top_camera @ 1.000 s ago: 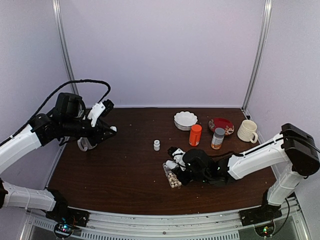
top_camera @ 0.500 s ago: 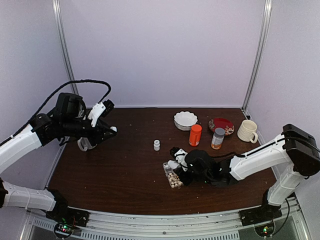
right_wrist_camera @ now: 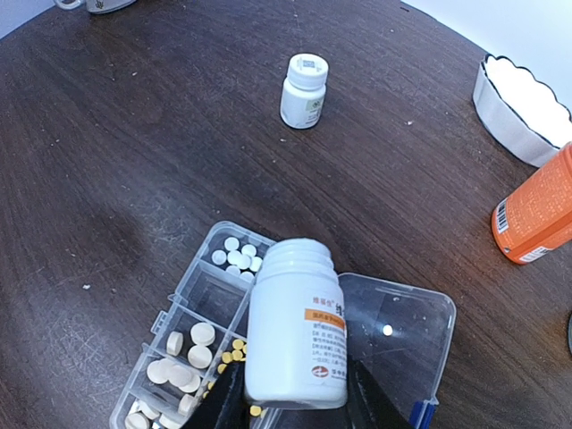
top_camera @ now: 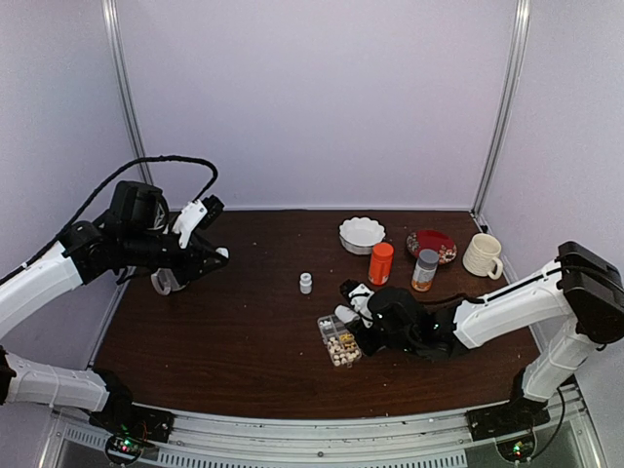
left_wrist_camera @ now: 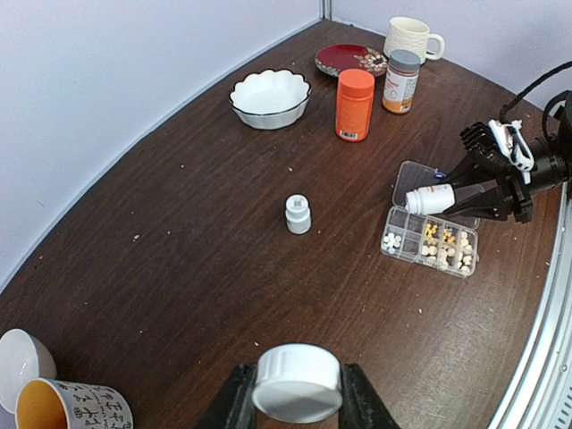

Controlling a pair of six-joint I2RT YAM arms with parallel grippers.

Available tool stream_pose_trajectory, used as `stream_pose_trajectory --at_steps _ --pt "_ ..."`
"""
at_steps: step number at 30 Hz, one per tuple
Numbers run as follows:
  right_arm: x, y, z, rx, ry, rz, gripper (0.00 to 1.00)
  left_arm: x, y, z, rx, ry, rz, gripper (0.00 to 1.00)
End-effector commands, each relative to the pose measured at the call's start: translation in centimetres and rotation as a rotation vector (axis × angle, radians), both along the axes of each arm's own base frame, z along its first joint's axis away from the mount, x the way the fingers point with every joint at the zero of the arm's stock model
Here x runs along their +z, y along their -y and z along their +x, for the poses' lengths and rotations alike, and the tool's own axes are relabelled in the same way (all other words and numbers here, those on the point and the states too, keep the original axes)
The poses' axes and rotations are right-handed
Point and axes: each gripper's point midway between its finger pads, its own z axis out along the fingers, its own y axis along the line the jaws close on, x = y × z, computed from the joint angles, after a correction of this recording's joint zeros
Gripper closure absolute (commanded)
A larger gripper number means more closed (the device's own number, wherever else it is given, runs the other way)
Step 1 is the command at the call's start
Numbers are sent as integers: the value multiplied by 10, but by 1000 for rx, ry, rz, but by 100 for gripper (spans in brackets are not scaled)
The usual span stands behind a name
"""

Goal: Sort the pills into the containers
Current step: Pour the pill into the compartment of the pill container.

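The right pincer [right_wrist_camera: 295, 402] grips a white bottle [right_wrist_camera: 295, 322], uncapped, just above the organizer box [right_wrist_camera: 210, 288]. The bottle's long axis runs mouth-first toward the end cell holding white pills [right_wrist_camera: 237, 256]. The left pincer [left_wrist_camera: 298, 409], well apart from the box, clamps a white cap [left_wrist_camera: 298, 382]. The bottle's contents are hidden.

My right arm [top_camera: 487, 314] eases a little to the right and slightly toward the back of the table. The right gripper [right_wrist_camera: 295, 393] goes with it, the open white bottle [right_wrist_camera: 295, 331] clamped in it, and ends up a touch farther over than a second ago. That uncovers more of the organizer box [right_wrist_camera: 207, 288] beside my wrist. My shoulder link, at the right edge, sinks slightly lower.
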Motion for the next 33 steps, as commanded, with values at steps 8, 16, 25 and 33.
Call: stream_pose_trajectory --at_steps 8,16,25,33 --pt "1 4 1 -9 14 12 100 9 2 3 -12 16 -8 100" --pt "1 2 3 -10 6 -15 100 7 2 4 -10 11 -1 100" --pt "3 1 0 8 3 8 100 5 3 5 -10 4 4 100" --pt "3 2 0 3 15 23 100 4 3 5 -11 -3 6 100"
